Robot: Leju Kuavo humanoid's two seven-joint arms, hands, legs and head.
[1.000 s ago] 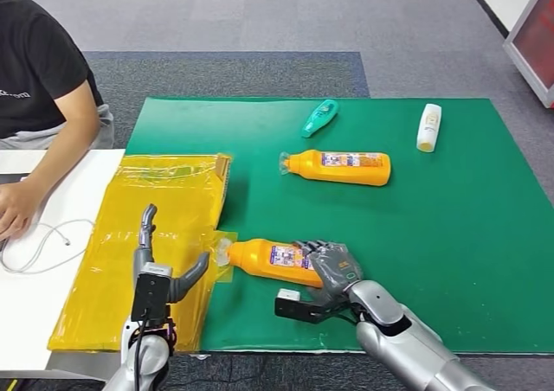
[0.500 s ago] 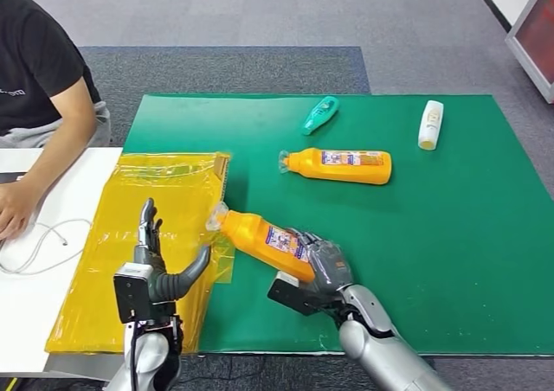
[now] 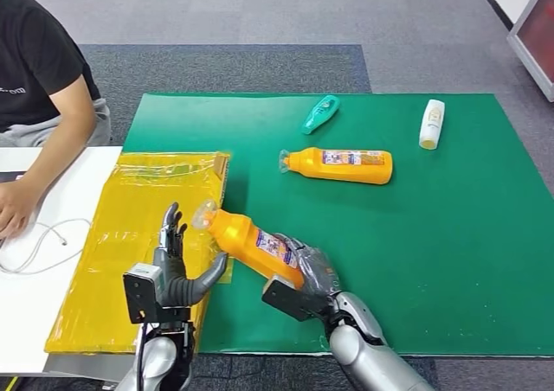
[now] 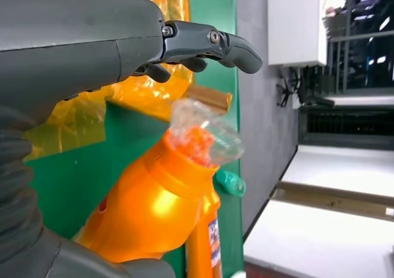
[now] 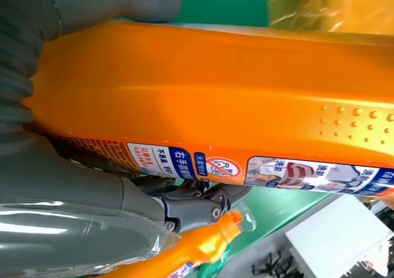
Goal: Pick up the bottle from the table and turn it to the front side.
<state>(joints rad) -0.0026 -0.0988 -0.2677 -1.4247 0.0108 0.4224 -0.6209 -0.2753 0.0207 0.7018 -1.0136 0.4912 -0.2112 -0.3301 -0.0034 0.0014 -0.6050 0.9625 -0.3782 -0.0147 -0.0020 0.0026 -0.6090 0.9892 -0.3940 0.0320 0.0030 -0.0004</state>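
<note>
Now the orange bottle [image 3: 251, 242] is off the green mat [image 3: 424, 261], its clear-capped neck tilted higher than a second ago and swung toward the left hand [image 3: 177, 266], which waits with fingers spread wide beside the cap. The right hand [image 3: 307, 278] grips the bottle's base. The pickup looks done; turning it label-forward remains, probably as a handover.

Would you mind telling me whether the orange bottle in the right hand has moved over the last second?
Yes. The orange bottle lifted off the green mat, its cap swinging toward the yellow bag.
</note>
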